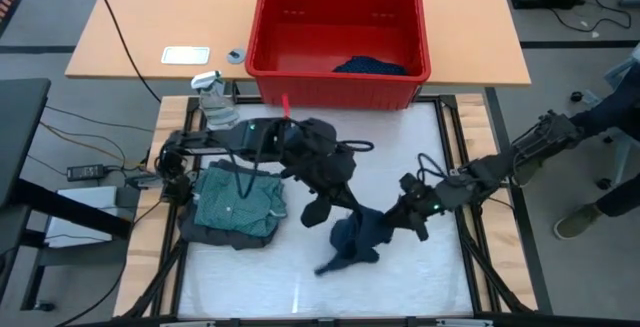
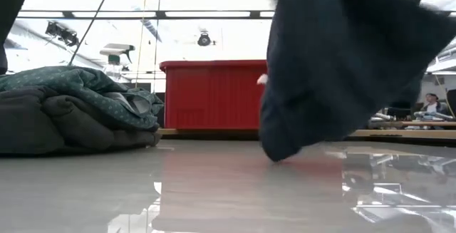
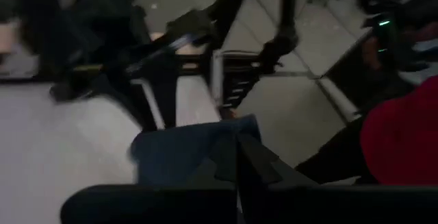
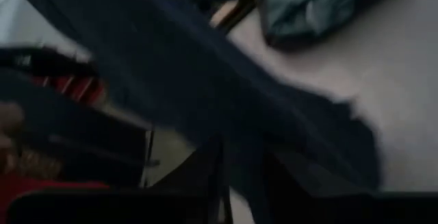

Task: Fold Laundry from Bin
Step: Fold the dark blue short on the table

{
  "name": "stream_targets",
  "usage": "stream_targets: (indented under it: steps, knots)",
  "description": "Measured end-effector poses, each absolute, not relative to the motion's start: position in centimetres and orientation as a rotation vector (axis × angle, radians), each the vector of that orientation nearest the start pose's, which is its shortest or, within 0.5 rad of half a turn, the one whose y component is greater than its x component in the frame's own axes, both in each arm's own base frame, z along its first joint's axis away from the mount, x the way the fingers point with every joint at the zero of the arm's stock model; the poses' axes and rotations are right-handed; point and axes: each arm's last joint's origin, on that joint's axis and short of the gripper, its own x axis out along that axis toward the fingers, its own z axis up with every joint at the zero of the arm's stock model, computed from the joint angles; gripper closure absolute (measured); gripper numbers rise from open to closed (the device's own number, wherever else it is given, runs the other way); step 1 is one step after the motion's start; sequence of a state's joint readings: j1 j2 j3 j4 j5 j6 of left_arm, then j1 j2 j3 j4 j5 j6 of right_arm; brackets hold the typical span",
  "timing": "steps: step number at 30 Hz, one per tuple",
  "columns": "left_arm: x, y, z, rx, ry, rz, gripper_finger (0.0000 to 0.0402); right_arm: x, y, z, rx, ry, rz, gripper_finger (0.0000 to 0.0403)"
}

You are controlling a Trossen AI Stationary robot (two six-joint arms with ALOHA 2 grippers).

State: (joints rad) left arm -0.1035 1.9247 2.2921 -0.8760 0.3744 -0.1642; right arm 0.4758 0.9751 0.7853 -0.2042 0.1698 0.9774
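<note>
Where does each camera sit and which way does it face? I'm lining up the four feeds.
High view: above the table, looking straight down; both arms, red bin, folded pile, navy garment between left pincer and right pincer.
Low view: at tabletop height, looking level toward the bin; only part of the left arm visible.
Left wrist view: on the left arm, past its dark fingers onto the garment.
Right wrist view: on the right arm, facing the garment and pile.
Shared: high and low views both show bin, pile and garment.
</note>
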Motion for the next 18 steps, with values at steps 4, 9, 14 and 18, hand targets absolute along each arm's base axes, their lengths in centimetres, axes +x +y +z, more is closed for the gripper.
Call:
stream_targets:
  steps: [4,9,14,18]
  knots:
    - [39.2,-2.3,42.1,-0.195,0.78,-0.168,0.0401,18.4,8.4,29.9,0.833,0.455,-0.03,0.0303]
    - [39.3,1.8,32.7,-0.326,1.193,0.12,0.0401,18.0,7.2,28.6,0.845,0.517,-0.224,0.0303]
    - [37.6,4.3,26.1,-0.477,1.415,0.298,0.0395,18.2,7.1,26.9,0.85,0.633,-0.344,0.0302]
    - [36.5,5.3,23.4,-0.559,1.487,0.377,0.0355,18.6,7.6,25.2,0.87,0.748,-0.411,0.0302]
